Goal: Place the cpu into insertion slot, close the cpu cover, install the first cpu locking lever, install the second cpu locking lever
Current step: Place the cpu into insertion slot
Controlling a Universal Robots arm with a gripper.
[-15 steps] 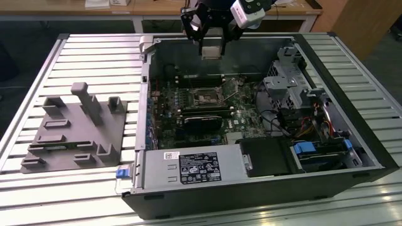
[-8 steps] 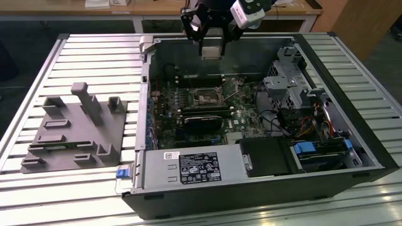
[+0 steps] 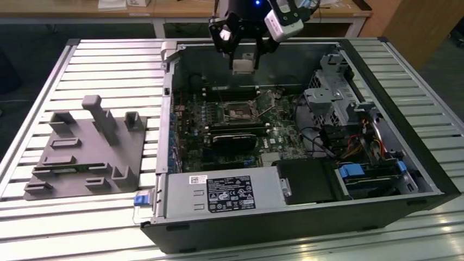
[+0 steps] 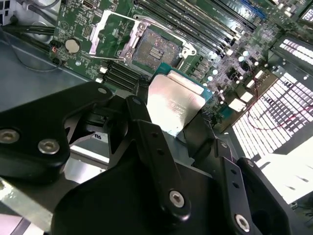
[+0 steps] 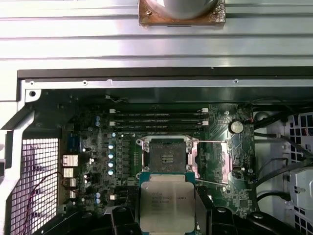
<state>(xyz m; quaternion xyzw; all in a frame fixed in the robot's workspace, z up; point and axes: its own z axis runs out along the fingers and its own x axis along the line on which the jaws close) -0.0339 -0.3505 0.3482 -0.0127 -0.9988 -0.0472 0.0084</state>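
Silver-tan metal, the cpu sits clamped by its edges in my gripper. In the exterior view it hangs at twelve o'clock from the uncovered insertion slot, not touching it.

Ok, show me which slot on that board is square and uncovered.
The insertion slot, the square black socket with its cpu cover swung aside; the memory slots are long, narrow strips.
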